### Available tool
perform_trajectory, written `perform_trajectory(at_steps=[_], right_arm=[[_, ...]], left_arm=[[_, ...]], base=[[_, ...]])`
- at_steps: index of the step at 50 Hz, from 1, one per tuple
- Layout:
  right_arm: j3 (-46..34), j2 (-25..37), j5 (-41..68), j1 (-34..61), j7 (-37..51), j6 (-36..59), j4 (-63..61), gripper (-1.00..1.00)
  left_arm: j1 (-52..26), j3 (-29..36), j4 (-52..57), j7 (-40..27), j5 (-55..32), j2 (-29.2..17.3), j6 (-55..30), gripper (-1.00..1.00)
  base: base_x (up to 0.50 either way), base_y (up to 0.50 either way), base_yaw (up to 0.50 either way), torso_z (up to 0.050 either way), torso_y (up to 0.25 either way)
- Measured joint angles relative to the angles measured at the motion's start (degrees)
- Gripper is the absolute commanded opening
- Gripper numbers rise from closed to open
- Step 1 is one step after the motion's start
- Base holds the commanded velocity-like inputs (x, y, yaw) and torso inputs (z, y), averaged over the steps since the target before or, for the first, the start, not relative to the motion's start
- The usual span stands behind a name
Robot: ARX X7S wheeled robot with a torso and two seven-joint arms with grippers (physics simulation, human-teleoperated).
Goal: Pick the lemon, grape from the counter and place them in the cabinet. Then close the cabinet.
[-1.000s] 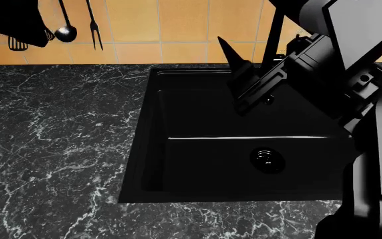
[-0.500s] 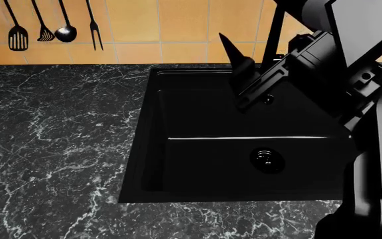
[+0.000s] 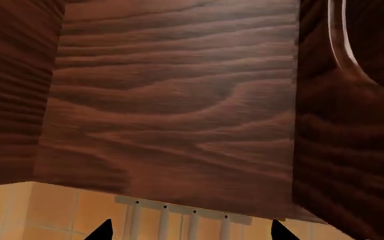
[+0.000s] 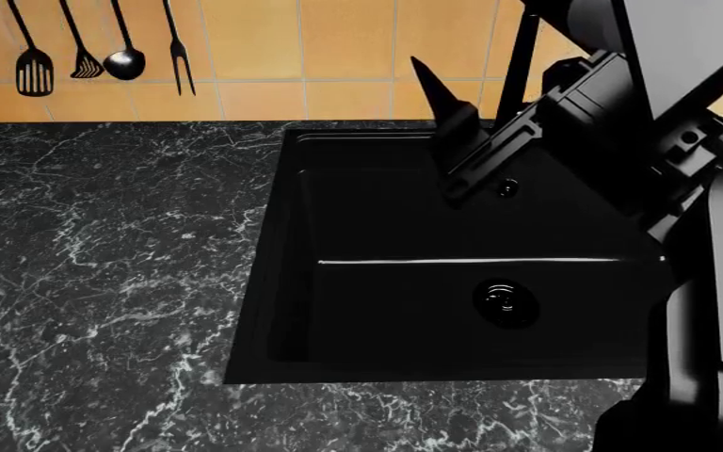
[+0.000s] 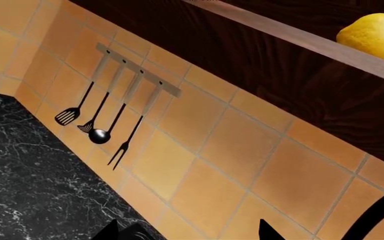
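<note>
The yellow lemon (image 5: pixel 372 31) lies on the light wooden shelf edge of the dark wood cabinet (image 5: pixel 299 42), high above the tiled wall in the right wrist view. My right gripper (image 5: pixel 186 233) is open and empty, well below the lemon; in the head view one of its fingers (image 4: pixel 429 92) points up over the sink. My left gripper (image 3: pixel 190 234) is open and empty, facing a wood-grain cabinet door (image 3: pixel 172 110). It is out of the head view. The dark marble counter (image 4: pixel 98 264) shows no fruit. The grape is out of view.
A glossy black sink basin (image 4: pixel 462 282) is set into the counter, with a black faucet (image 5: pixel 379 215) behind it. Several black utensils (image 4: pixel 98 47) hang from a rail on the orange tiled wall. A pale curved handle (image 3: pixel 339 45) shows on the neighbouring door.
The dark mass of my left arm has left the head view's upper left corner, uncovering the hanging utensils. My right arm has barely shifted.
</note>
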Motion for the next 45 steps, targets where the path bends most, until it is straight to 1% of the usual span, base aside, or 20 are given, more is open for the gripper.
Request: perform_trajectory(at_steps=[5, 12, 18, 25, 37, 45], right_arm=[[0.0, 0.0, 0.1, 0.1, 0.1, -0.1, 0.2, 1.0], [0.0, 0.0, 0.4, 0.3, 0.3, -0.2, 0.4, 1.0], [-0.1, 0.0, 0.5, 0.5, 0.4, -0.2, 0.6, 1.0], [-0.2, 0.0, 0.6, 0.7, 0.6, -0.1, 0.6, 1.0], [-0.1, -0.1, 0.9, 0.4, 1.0, -0.7, 1.1, 1.0], [0.1, -0.2, 1.2, 0.1, 1.2, -1.1, 1.4, 1.0]], left_arm=[[-3.4, 1.5, -3.1, 1.9, 2.7, 1.6, 0.7, 1.0], [-6.4, 6.0, -6.9, 4.9, -0.6, 2.3, 2.1, 1.0], [-9.1, 10.0, -10.4, 7.7, -2.0, 4.8, 2.4, 1.0], [-12.4, 14.5, -14.6, 12.3, -0.5, 8.2, 2.2, 1.0], [-21.3, 20.1, -20.4, 20.7, 8.2, 12.5, -7.3, 1.0], [-25.6, 22.2, -23.9, 26.5, 14.2, 15.4, -12.6, 1.0]], base=[[0.0, 0.0, 0.0, 0.0, 0.0], [0.0, 0.0, 0.0, 0.005, 0.0], [0.0, 0.0, 0.0, 0.006, 0.0], [0.0, 0.0, 0.0, 0.006, 0.0], [0.0, 0.0, 0.0, 0.005, -0.008], [0.0, 0.0, 0.0, 0.004, -0.009]])
